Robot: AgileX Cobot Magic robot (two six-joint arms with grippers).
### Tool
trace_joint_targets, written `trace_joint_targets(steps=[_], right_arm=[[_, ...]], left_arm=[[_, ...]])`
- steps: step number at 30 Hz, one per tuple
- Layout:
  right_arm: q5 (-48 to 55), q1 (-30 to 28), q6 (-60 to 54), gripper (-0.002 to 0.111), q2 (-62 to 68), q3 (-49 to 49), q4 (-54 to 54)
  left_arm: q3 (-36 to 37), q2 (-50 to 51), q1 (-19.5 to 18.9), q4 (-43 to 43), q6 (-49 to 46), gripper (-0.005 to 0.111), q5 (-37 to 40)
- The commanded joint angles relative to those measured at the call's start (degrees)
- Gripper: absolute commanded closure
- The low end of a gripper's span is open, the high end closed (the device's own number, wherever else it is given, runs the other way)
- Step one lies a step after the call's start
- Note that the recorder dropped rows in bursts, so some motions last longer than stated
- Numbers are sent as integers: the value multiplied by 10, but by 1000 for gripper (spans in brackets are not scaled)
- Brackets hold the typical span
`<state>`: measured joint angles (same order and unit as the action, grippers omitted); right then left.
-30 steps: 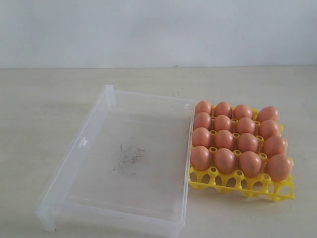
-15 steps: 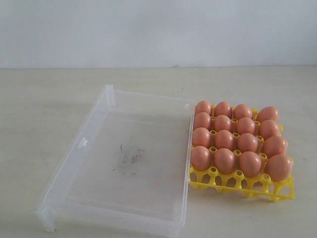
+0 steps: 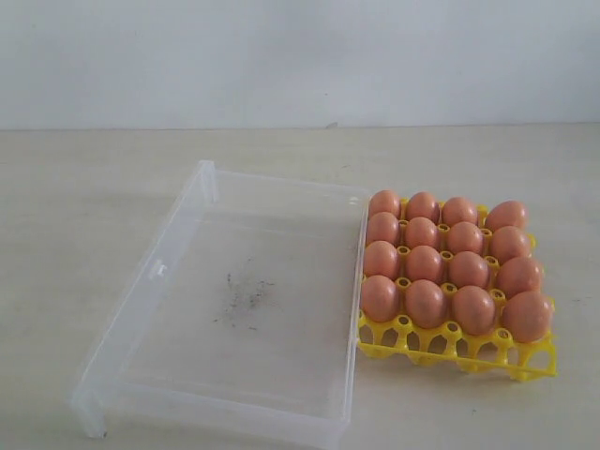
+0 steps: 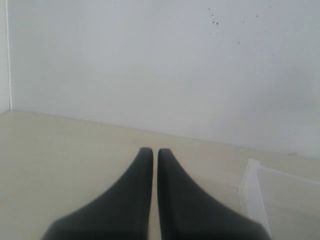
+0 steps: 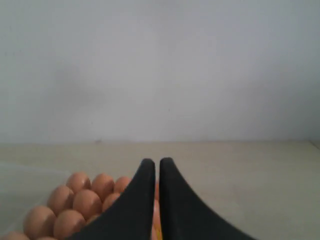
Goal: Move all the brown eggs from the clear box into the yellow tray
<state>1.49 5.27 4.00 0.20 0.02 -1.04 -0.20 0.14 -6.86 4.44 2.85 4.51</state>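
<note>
Clear plastic forms the shallow, low-walled clear box [image 3: 291, 347] on the left of the pale table [image 3: 94, 187]. No egg is seen in it, only dark smudges [image 3: 242, 300] on its floor. Just beside it on the right, sixteen smooth, oval brown eggs [image 3: 424, 262] are seated four by four in the lattice cups of the yellow tray [image 3: 441, 342]. Nothing has been moved over the last second, so the task is judged complete. The left pincer [image 4: 154, 151] and the right pincer [image 5: 156, 161] are both held together, empty.
</note>
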Motion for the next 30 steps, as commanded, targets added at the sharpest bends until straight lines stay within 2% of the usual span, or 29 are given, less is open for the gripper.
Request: trace_joint_targets(steps=[1,5,11,30], right_arm=[[50,-2,-67,107,-2,0,-12],[49,-2,-73,107,-2,0,-12],[69,-2,8,107,-2,0,5],[69,-2,8,107,-2,0,5]], left_arm=[[2,-1,1,5,5,103,-1],[2,-1,1,5,5,103,-1],[2,-1,1,5,5,103,-1],[2,-1,1,5,5,103,-1]])
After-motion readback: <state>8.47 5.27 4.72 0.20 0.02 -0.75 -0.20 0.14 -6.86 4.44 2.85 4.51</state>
